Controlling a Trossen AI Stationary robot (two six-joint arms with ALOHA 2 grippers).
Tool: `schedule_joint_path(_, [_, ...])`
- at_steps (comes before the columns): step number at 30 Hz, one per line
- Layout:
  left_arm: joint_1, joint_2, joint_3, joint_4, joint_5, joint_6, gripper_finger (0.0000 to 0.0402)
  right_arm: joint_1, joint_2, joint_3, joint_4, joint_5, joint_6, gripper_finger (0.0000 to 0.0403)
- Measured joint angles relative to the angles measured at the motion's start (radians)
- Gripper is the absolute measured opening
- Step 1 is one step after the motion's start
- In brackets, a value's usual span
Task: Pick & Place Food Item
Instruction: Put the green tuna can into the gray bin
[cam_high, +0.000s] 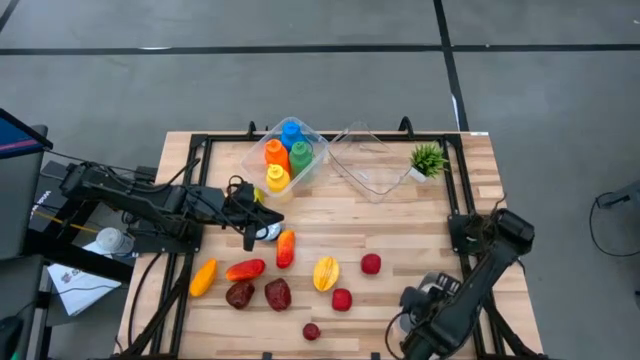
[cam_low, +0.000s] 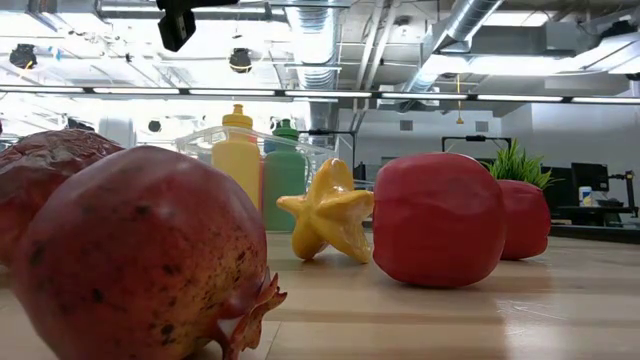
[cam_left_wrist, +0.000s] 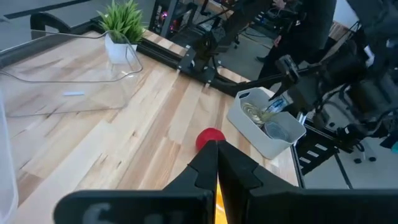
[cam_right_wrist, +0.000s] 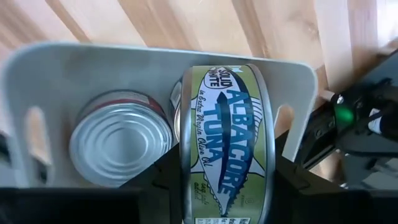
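My right gripper (cam_right_wrist: 227, 186) is shut on a tuna can (cam_right_wrist: 227, 137) with a green and blue label, above a white bin (cam_right_wrist: 74, 68) at the table's near right corner (cam_high: 432, 292). A silver can (cam_right_wrist: 121, 146) lies flat in that bin, beside the held one. My left gripper (cam_left_wrist: 216, 163) is shut, holds nothing, and hovers over the table's left middle (cam_high: 249, 238). Loose fruit lies on the wood: a yellow starfruit (cam_high: 325, 272), red fruits (cam_high: 371, 264), two dark pomegranates (cam_high: 277, 294). My right gripper pinches the tuna can between its two fingers (cam_right_wrist: 160, 180), one on each flat end (cam_right_wrist: 185, 177). The fingers come from above, pointing steeply down. The can stands on edge with its label toward the wrist camera, over the bin; whether it touches the bin I cannot tell.
A clear bin (cam_high: 285, 155) with coloured bottles and an empty clear bin (cam_high: 370, 165) stand at the far edge, with a small potted plant (cam_high: 428, 160) to their right. Orange and red peppers (cam_high: 285, 248) lie near my left gripper. A black frame (cam_high: 460, 215) rims the table.
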Motion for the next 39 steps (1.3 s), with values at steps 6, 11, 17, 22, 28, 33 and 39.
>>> schedule_joint_path(6, [0.000, 0.000, 0.000, 0.000, 0.000, 0.000, 0.0000, 0.010, -0.069, -0.044, -0.005, -0.003, 0.072, 0.0134])
schedule_joint_path(11, [0.000, 0.000, 0.000, -0.005, 0.000, 0.000, 0.0000, 0.024, -0.062, -0.113, -0.001, -0.068, 0.029, 0.0134])
schedule_joint_path(17, [0.000, 0.000, 0.000, -0.008, -0.029, 0.001, 0.0000, 0.020, -0.063, -0.164, 0.000, -0.060, 0.030, 0.0134])
schedule_joint_path(22, [0.000, 0.000, 0.000, -0.008, -0.052, 0.000, 0.0000, 0.013, -0.062, -0.211, -0.001, -0.060, 0.035, 0.0134])
schedule_joint_path(28, [0.000, 0.000, 0.000, -0.008, -0.052, 0.000, 0.0000, -0.001, -0.063, -0.229, 0.000, -0.053, 0.033, 0.0134])
schedule_joint_path(33, [0.000, 0.000, 0.000, -0.008, -0.052, -0.001, 0.0000, -0.010, -0.063, -0.229, -0.001, -0.052, 0.030, 0.0134])
schedule_joint_path(39, [0.000, 0.000, 0.000, -0.008, -0.052, -0.001, 0.0000, -0.011, -0.063, -0.229, -0.001, -0.053, 0.030, 0.0134])
